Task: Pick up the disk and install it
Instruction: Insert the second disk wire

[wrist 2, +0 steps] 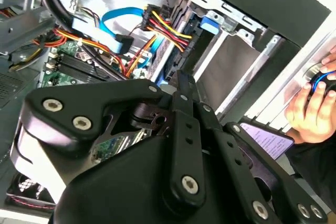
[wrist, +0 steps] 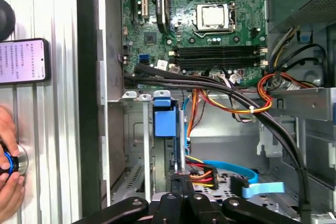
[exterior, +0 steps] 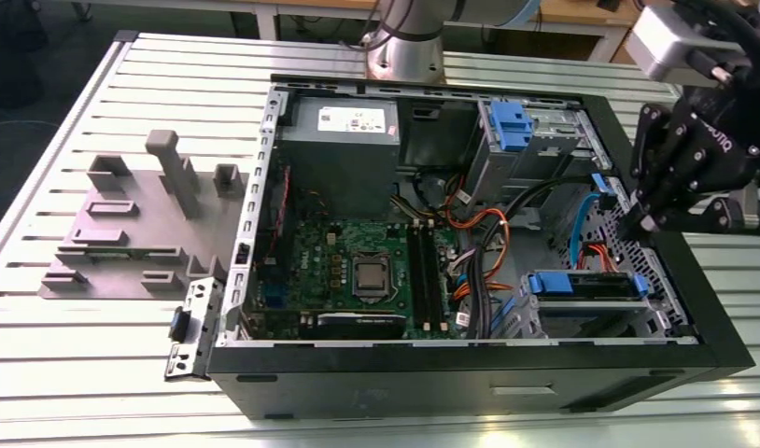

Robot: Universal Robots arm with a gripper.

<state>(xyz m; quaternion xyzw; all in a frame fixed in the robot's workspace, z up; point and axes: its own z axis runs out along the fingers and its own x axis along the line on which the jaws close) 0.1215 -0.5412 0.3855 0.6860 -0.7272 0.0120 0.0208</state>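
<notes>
Snagging looks the main risk: gripper point(exterior: 634, 224), jaws closed on nothing, hangs near the disk point(wrist: 164, 121), with power cables point(wrist: 202, 173) crowding its bay.

Ribbed aluminium table point(exterior: 56, 373), grey floor point(exterior: 44, 103), pale desk point(exterior: 317, 6) behind.

The open computer case point(exterior: 480, 373) lies on the slatted bench point(exterior: 56, 355), directly under the claw point(exterior: 651, 220). Its motherboard point(exterior: 317, 261) sits well apart from the claw, toward the exterior view's left, with the grey power supply point(exterior: 336, 140) beyond it. A grey moulded fixture point(exterior: 119, 233) rests outside the case, farthest from the claw. A cable bundle point(wrist: 220, 88) runs near the claw. A phone point(wrist: 23, 61) lies on the bench beside the case.
</notes>
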